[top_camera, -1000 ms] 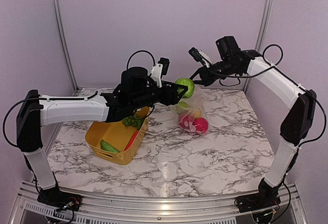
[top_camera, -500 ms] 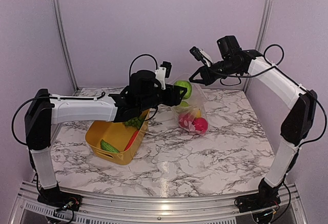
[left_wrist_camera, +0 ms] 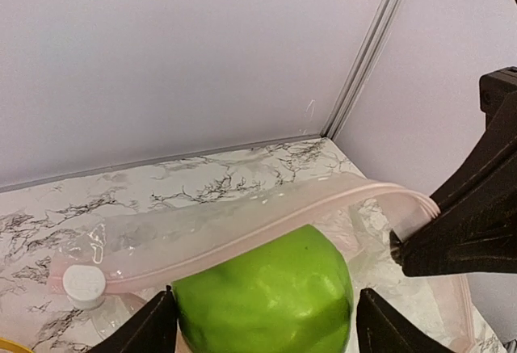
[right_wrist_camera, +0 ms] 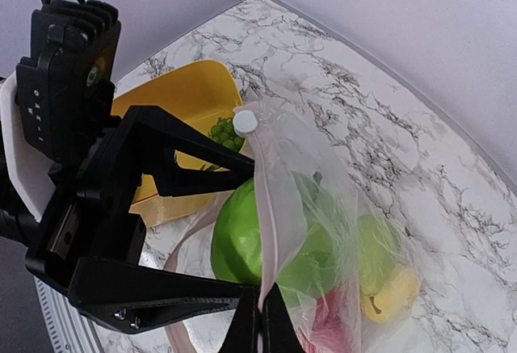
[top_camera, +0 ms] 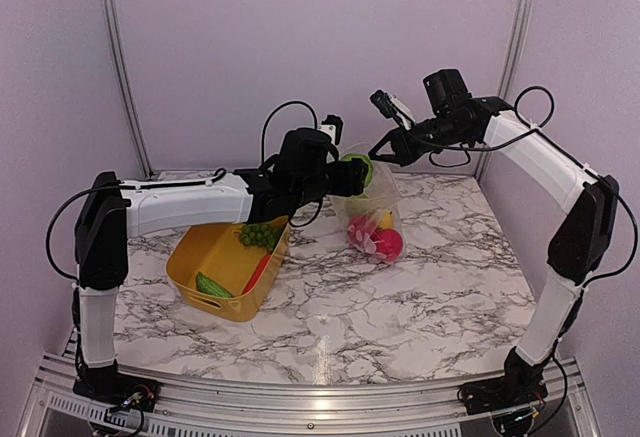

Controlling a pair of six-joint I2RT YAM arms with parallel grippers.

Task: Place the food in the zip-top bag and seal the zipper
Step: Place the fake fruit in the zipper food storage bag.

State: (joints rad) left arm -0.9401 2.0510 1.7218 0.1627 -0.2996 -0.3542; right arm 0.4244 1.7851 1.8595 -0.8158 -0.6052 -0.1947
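The food in play, a round green plastic toy apple, sits between the wide-spread fingers of the left hand; whether they grip it I cannot tell. The clear crinkly zip-top bag hangs at its 5 o'clock, its mouth lifted by the right hand, pinched shut on the pale pink zipper strip that skirts the apple's top. The yellow rectangular plastic bin lies at 7 o'clock

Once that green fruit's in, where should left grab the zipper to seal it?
Probably the white slider at the zipper's free end, opposite the right gripper's pinch. Come from the yellow bin side, jaws across the strip: it hangs in mid-air, both faces exposed.
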